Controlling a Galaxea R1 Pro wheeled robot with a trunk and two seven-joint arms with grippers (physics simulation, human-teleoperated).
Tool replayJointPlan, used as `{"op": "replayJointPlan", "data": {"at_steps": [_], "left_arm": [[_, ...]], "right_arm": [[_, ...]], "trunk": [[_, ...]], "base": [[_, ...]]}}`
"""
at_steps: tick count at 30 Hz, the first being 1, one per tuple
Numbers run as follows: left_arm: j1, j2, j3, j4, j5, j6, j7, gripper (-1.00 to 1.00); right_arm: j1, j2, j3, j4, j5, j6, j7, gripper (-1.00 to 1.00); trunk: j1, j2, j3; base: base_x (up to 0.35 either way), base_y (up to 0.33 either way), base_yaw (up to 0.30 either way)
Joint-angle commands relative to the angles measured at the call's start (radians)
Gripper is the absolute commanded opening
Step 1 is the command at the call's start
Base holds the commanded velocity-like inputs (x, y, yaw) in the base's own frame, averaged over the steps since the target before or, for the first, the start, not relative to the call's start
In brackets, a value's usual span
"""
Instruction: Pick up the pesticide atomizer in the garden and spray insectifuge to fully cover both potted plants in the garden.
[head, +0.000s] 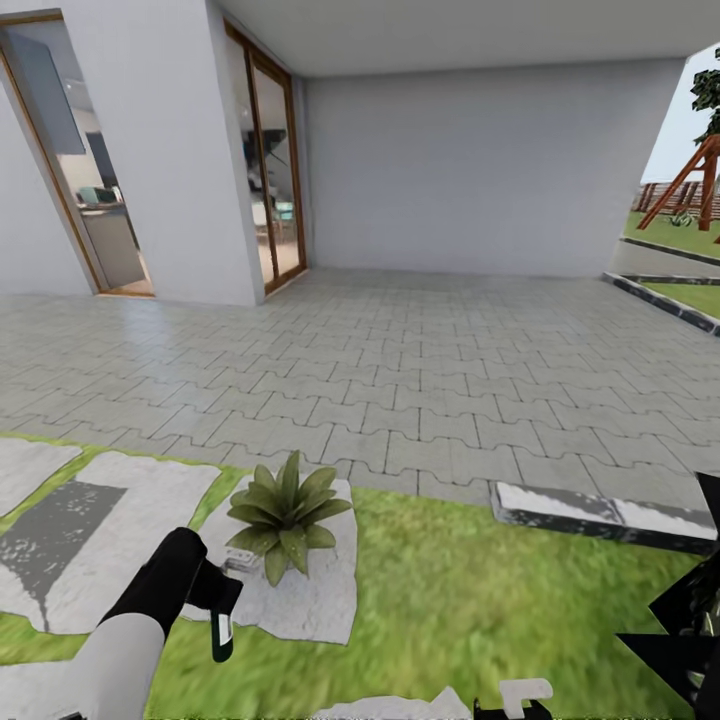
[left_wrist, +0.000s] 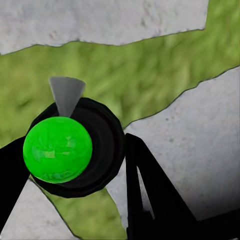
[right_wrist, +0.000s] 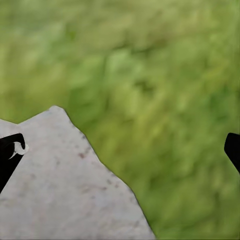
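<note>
One potted plant (head: 287, 510), a low rosette of pointed green leaves, sits on a pale stepping stone (head: 320, 595) at the far edge of the garden lawn (head: 460, 610). My left gripper (head: 214, 598) hangs just left of and nearer than the plant, shut on the pesticide atomizer (head: 222, 632), which points downward. In the left wrist view the atomizer (left_wrist: 57, 150) appears end-on as a green dome in a dark round body, with my left gripper (left_wrist: 75, 167) shut on it over grass and stone. My right gripper (right_wrist: 120, 147) is open over grass and a stone corner (right_wrist: 60, 185).
Grey interlocking paving (head: 400, 370) stretches from the lawn to the house wall and glass doors (head: 272, 170). A low kerb stone (head: 600, 515) borders the lawn at right. Dark spiky bush leaves (head: 688, 620) stand at the near right. A wooden frame (head: 690, 185) rises far right.
</note>
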Motion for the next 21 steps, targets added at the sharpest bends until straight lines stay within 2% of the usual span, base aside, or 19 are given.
{"op": "replayJointPlan", "data": {"at_steps": [1,6,18,19,21], "left_arm": [[-0.001,0.0,0.003,-0.002,-0.009,0.006,-0.01,-1.0],[-0.003,0.0,0.002,-0.004,-0.01,0.009,-0.01,-1.0],[-0.009,0.006,0.001,-0.004,-0.017,0.009,-0.01,-1.0],[-0.009,0.006,0.001,-0.004,-0.017,0.009,-0.01,-1.0],[-0.012,0.005,0.001,-0.004,-0.017,0.009,-0.01,-1.0]], "right_arm": [[-0.001,0.001,-0.008,0.001,0.011,-0.003,-0.004,1.0],[-0.001,0.001,-0.008,0.001,0.011,-0.003,-0.005,1.0],[-0.001,-0.001,-0.011,-0.007,0.008,-0.005,-0.007,1.0],[-0.001,-0.002,-0.012,-0.019,0.008,-0.005,-0.007,1.0],[-0.001,-0.005,-0.014,-0.113,0.007,-0.003,-0.006,1.0]], "trunk": [[0.004,-0.008,-0.005],[0.023,-0.043,-0.029],[0.023,-0.043,-0.048],[0.023,-0.043,-0.049],[0.023,-0.043,-0.052]], "base": [[0.0,0.0,0.0],[0.0,0.0,0.0],[0.0,0.0,0.0],[0.0,0.0,0.0],[0.0,0.0,0.0]]}}
